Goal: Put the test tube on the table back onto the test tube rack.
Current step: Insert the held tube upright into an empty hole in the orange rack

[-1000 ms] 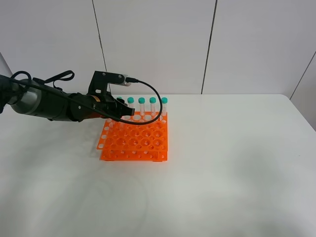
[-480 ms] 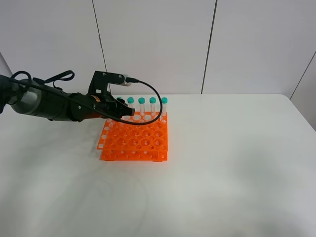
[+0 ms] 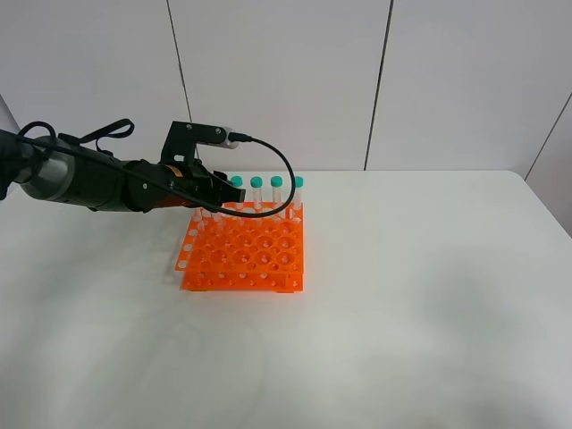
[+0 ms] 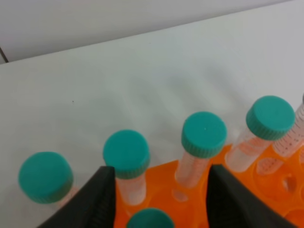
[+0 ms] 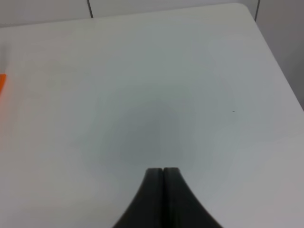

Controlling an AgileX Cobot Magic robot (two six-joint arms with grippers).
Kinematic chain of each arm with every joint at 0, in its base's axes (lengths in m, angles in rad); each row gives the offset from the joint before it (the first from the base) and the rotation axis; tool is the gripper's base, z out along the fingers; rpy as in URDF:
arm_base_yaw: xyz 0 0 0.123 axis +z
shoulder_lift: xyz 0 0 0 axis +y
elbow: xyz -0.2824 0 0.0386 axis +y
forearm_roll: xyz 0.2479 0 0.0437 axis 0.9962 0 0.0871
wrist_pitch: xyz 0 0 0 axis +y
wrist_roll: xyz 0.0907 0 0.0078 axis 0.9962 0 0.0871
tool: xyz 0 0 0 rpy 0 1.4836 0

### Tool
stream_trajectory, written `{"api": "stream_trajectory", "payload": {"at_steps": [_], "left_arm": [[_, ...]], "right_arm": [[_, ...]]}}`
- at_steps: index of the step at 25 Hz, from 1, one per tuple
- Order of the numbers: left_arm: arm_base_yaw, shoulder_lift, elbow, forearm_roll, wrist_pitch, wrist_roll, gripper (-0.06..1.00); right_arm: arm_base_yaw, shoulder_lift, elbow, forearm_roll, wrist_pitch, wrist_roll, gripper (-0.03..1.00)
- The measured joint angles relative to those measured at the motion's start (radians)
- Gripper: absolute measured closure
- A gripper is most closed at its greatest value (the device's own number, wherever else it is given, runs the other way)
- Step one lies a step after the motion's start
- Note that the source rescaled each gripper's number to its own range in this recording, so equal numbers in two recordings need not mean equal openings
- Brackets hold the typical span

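Observation:
The orange test tube rack (image 3: 241,259) stands on the white table (image 3: 402,295) left of centre. Several green-capped tubes (image 3: 276,182) stand upright in its back row. My left gripper (image 3: 222,189) hovers over the rack's back left part, open. In the left wrist view its fingers (image 4: 102,199) stand wide apart over the rack (image 4: 164,178), and the cap of one test tube (image 4: 145,219) shows low between them, untouched. No tube lies on the table in any view. My right gripper (image 5: 163,170) is shut over bare table, holding nothing.
Grey wall panels rise behind the table's far edge (image 3: 429,172). The left arm and its black cable (image 3: 277,170) reach in from the left above the rack. The right wrist view shows the table's rounded corner (image 5: 247,9) and a sliver of the rack (image 5: 1,83).
My left gripper has lifted slightly above the rack's back row, still open. The rack, the tubes and the right gripper have not moved.

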Motion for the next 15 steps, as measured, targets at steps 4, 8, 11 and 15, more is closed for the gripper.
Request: {"api": "stream_trajectory", "payload": {"at_steps": [4, 8, 11, 15], "left_arm": [[0.001, -0.026, 0.0, 0.0, 0.016, 0.0, 0.22], [0.009, -0.069, 0.0, 0.0, 0.021, -0.001, 0.22], [0.013, -0.094, 0.0, 0.0, 0.049, -0.001, 0.22], [0.021, -0.128, 0.0, 0.001, 0.089, -0.001, 0.22]], "right_arm": [[0.0, 0.0, 0.0, 0.0, 0.0, 0.0, 0.97], [0.0, 0.0, 0.0, 0.0, 0.0, 0.0, 0.97], [0.0, 0.0, 0.0, 0.0, 0.0, 0.0, 0.97], [0.0, 0.0, 0.0, 0.0, 0.0, 0.0, 0.97]]}}
